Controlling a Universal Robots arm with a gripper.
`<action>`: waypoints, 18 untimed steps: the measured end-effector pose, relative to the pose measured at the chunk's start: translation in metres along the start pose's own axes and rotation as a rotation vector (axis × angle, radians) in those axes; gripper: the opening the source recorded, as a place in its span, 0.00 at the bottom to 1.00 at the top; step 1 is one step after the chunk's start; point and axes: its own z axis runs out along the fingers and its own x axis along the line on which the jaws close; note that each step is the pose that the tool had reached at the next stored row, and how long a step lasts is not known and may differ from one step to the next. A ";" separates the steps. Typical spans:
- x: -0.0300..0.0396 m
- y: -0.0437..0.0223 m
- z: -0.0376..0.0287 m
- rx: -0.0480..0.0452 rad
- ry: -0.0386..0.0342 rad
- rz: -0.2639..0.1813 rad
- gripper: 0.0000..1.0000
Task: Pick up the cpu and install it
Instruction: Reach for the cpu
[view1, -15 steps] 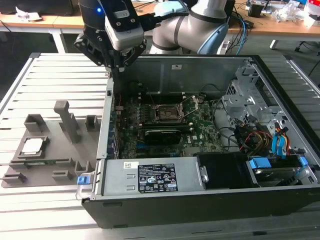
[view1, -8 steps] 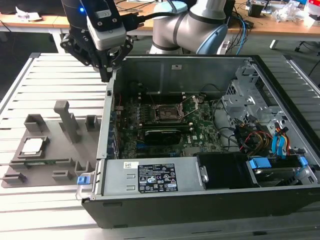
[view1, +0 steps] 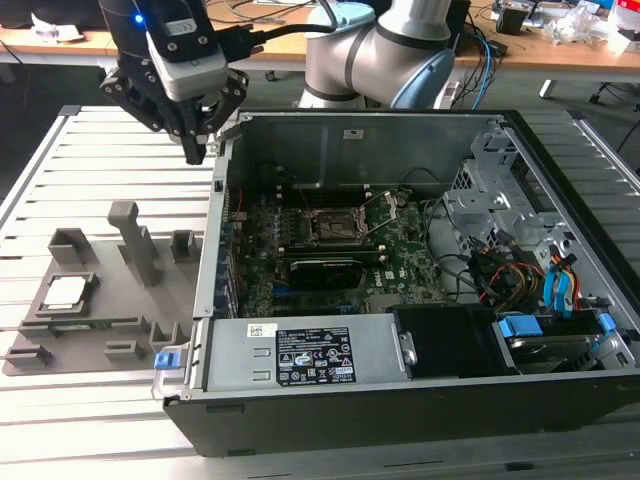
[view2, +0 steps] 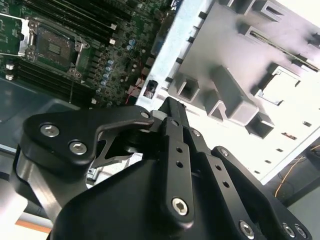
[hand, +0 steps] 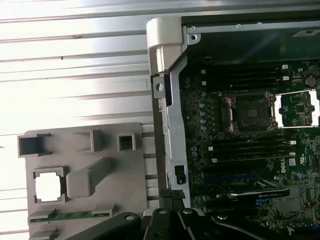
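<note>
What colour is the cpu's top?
Silvery white. The cpu shows best in the exterior view.

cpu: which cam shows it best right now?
Exterior view. The cpu lies unobstructed in its pocket on the grey fixture tray, metal top and edges distinct. The first wrist view sees it from above, but glared to a plain white square. In the second wrist view its pocket is washed out and the chip is indistinct.

The cpu (view1: 64, 291) sits in the tray (view1: 108, 300), on the exterior view's left of the computer case (view1: 400, 412).
</note>
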 end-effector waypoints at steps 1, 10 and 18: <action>0.0015 -0.0001 0.0000 0.0000 0.0000 0.000 0.11; 0.0238 -0.0018 -0.0006 0.0000 0.0000 0.000 0.11; 0.0413 -0.0031 -0.0011 0.0000 0.0000 0.000 0.11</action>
